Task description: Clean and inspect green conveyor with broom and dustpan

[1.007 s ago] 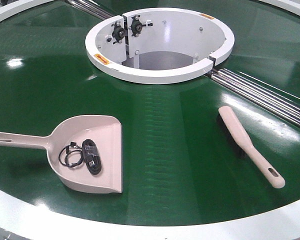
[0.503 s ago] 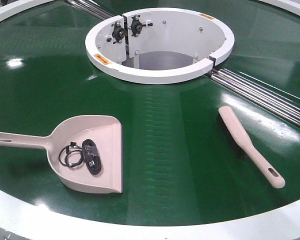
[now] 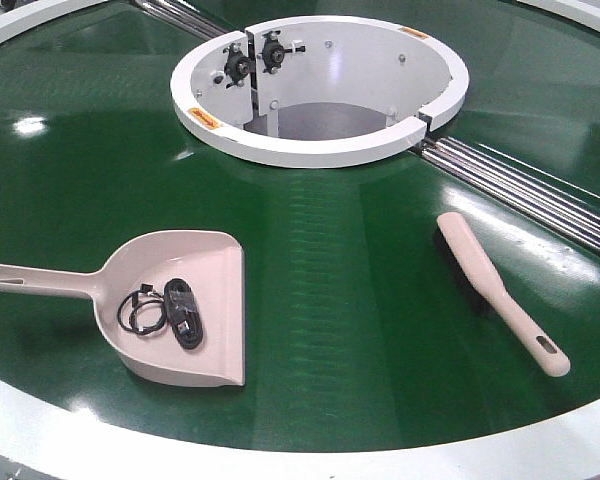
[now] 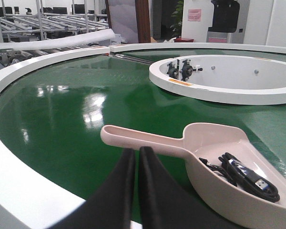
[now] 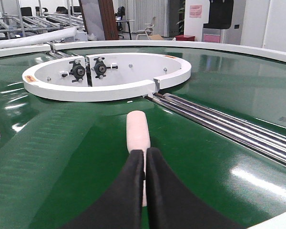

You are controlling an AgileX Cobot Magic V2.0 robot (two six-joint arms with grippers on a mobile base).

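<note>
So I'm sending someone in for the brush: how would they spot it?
On the green conveyor, look right of the white central hub, near the metal rollers. The broom lies there: slim, beige-pink, black-bristled, unlike the wide dustpan holding a black cable.

You've got the green conveyor (image 3: 360,330) filling the view, glossy, with its white rim (image 3: 280,455) curving along the bottom edge. The white hub (image 3: 320,85) sits at top centre, and metal rollers (image 3: 520,195) run from it toward the right edge. On your left lies the dustpan (image 3: 195,300), flat on the belt, handle pointing left, with a coiled black cable (image 3: 165,312) inside the pan. On your right lies the broom (image 3: 495,288), well apart from the dustpan, handle angled toward the near rim. No arms in sight.
</note>
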